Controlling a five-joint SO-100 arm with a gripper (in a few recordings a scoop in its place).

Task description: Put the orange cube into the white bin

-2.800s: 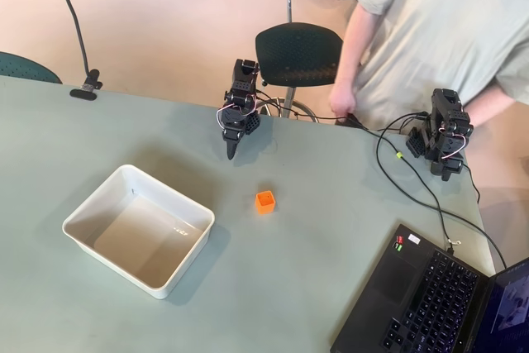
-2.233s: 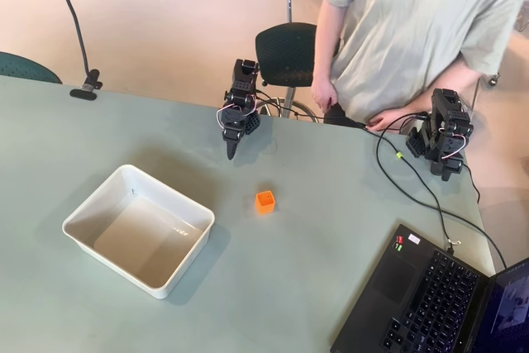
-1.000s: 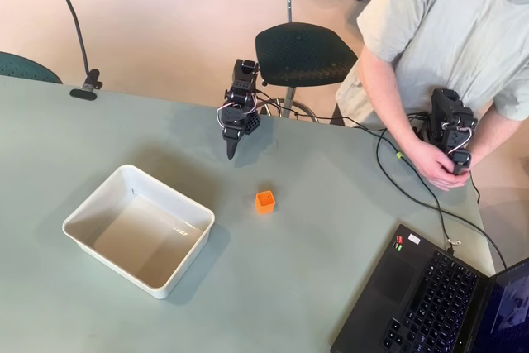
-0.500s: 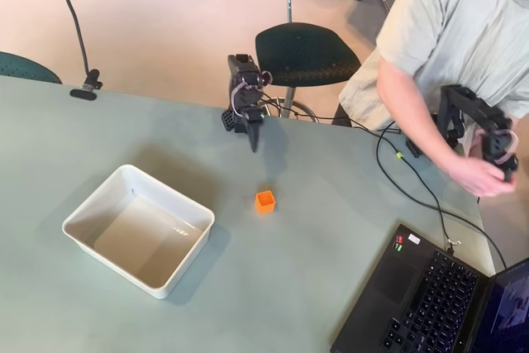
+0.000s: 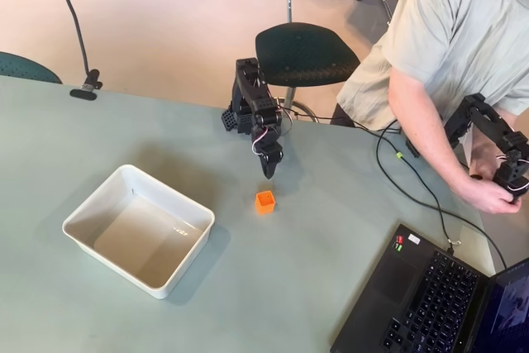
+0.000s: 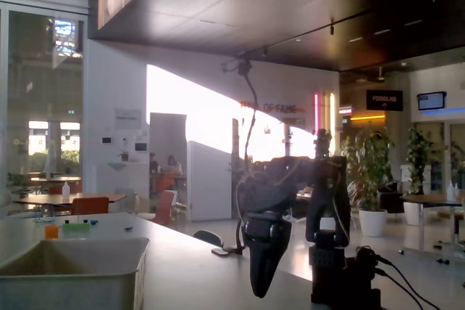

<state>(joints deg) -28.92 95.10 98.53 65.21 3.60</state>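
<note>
- orange cube sitting on the grey-green table, centre of the overhead frame, open face up, nothing touching it
- gripper pointing down at the table just above the cube in the overhead frame, near it but apart, a strip of bare table between tip and cube
- fingers looking pressed together into a single dark point in the overhead view; in the fixed view the gripper is reading as one tapered dark shape with no gap showing, so jaws look narrow/closed, holding nothing
- arm reaching from its base at the far table edge, upper centre of the overhead frame, angled down-right toward the cube
- white bin lying in the lower left of the overhead frame, well apart from cube and gripper, turned at an angle to the table edge
- in the fixed view the white bin is sitting at lower left, gripper hanging to its right
</note>
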